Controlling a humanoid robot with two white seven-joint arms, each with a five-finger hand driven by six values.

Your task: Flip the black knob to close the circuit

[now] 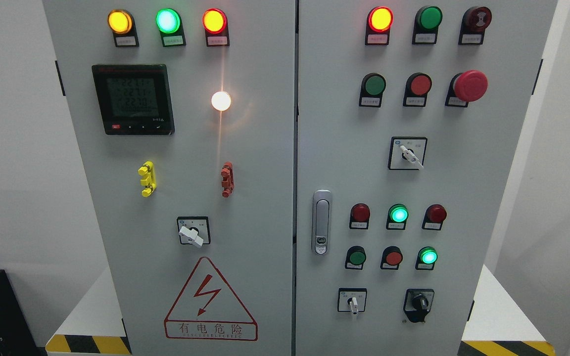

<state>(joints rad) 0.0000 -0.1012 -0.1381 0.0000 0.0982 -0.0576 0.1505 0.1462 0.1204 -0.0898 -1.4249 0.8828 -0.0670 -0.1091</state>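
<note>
No hand shows yet, so its grip is unknowable, and the black knob (419, 300) at 5 o'clock on the cabinet (265, 207) (3 white switches nearby) could easily be mistaken for one.

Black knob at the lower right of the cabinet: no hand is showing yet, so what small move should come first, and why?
Probably raise one arm, likely the right, toward the black knob. It sits low on the right door, beside a white-handled switch, and neither hand is in view, so nothing can turn it until a hand reaches it.
</note>
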